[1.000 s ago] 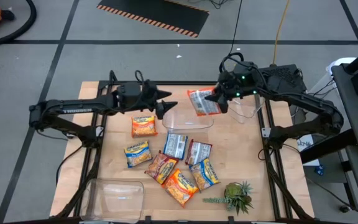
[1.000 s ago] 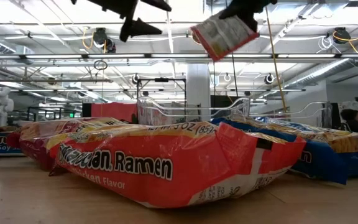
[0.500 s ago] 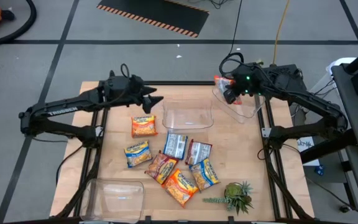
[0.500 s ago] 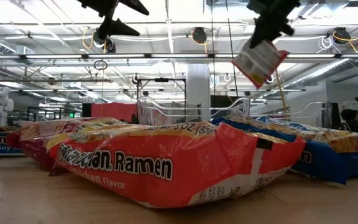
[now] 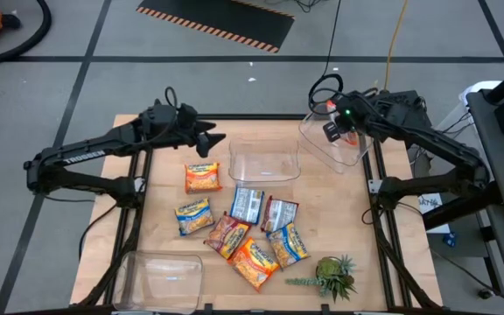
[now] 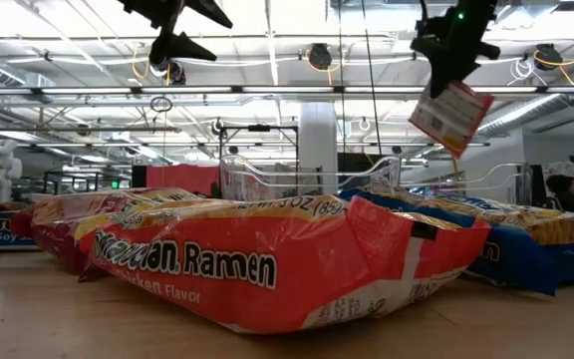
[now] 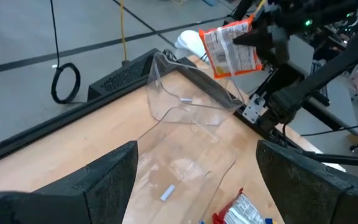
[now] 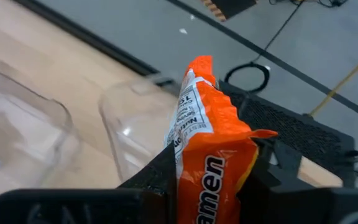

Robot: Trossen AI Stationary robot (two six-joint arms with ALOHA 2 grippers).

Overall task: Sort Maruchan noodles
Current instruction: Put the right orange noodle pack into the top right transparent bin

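Observation:
My right gripper (image 5: 330,130) is shut on an orange Maruchan noodle packet (image 6: 450,115), which it holds in the air over the clear bin (image 5: 338,150) at the table's far right corner. The left wrist view also shows the packet (image 7: 229,50) above that bin. Several more packets (image 5: 248,203) lie flat on the wooden table, mid-front. My left gripper (image 5: 214,138) hovers open and empty over the table's far left part, beside the middle clear bin (image 5: 265,163). My right gripper pinches the orange packet by one end (image 8: 209,186) between its two fingers, one finger on each flat face. The fingers slant downward. The packet hangs tilted below them (image 6: 450,115), lifted clear of the bin and the table.
A third clear bin (image 5: 160,276) sits at the near left corner. A small green spiky plant (image 5: 331,276) lies at the near right. Dark frame rails run along the table's left and right sides.
My right gripper has carried the orange packet from above the middle bin toward the table's right edge, over the far right bin, and has tipped downward, so the packet now hangs below it. My left gripper has drawn back toward the left edge.

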